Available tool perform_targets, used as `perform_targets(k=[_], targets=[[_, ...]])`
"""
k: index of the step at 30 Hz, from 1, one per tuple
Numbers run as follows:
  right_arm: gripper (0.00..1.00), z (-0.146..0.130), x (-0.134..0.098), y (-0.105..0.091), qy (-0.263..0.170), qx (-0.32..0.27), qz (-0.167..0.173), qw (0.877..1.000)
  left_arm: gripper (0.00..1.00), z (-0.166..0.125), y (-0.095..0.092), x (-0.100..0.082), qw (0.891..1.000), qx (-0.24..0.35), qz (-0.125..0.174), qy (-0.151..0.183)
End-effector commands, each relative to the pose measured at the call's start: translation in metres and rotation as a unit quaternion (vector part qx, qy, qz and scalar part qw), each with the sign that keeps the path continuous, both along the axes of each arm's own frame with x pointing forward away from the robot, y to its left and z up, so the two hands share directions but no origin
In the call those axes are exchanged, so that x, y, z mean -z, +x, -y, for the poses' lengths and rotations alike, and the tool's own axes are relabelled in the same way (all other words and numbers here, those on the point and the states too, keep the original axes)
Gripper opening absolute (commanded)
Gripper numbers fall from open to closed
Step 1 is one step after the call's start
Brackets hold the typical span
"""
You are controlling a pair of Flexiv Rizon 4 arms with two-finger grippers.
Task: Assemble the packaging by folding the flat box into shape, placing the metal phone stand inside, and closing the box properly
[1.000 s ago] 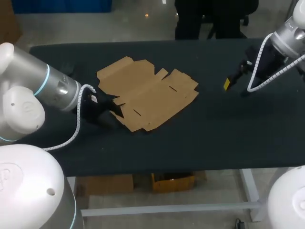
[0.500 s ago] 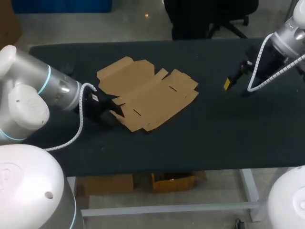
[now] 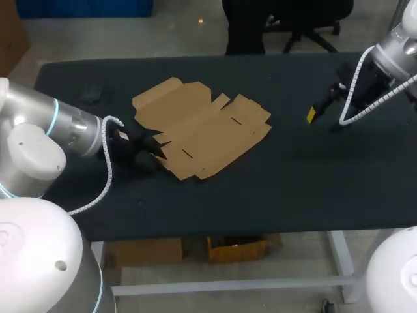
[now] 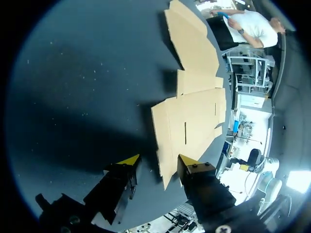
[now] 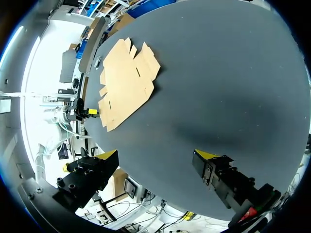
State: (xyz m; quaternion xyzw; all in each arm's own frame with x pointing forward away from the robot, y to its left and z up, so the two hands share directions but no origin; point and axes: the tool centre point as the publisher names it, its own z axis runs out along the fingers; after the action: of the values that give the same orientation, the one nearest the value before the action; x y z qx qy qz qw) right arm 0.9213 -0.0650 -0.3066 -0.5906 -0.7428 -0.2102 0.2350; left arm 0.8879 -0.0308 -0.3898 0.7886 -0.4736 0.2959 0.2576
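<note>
Brown cardboard, a flat die-cut box blank (image 3: 202,127), is seen spread out on the black table top (image 3: 293,176), a little to the left of the middle. No panel is raised and no flap is folded, so the first step of the task is judged as not yet done. The placing of the stand and the closing are also left.

The left gripper (image 4: 158,161) is held low at the near left corner of the blank. Its jaws are apart, and the corner of the cardboard lies between the two yellow tips; whether it is touched cannot be told. The right gripper (image 5: 158,154) hangs over the right part of the table, well apart from the blank, with its jaws wide and nothing between them.

The metal phone stand is not made out with certainty. A small dark object (image 3: 91,94) lies near the far left corner, but what it is cannot be said.
</note>
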Motion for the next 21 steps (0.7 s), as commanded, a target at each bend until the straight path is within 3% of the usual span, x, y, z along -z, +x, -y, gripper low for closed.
perform_targets(k=[1, 21], targets=[[1.0, 0.001, 0.0, 0.003, 0.003, -0.004, -0.004, 1.0, 0.46, -0.003, 0.002, 0.006, 1.0, -0.004, 0.005, -0.027], [1.0, 0.004, 0.001, 0.002, 0.004, -0.001, -0.007, 1.0, 0.4, 0.005, 0.018, 0.007, 0.998, -0.006, 0.01, -0.06]])
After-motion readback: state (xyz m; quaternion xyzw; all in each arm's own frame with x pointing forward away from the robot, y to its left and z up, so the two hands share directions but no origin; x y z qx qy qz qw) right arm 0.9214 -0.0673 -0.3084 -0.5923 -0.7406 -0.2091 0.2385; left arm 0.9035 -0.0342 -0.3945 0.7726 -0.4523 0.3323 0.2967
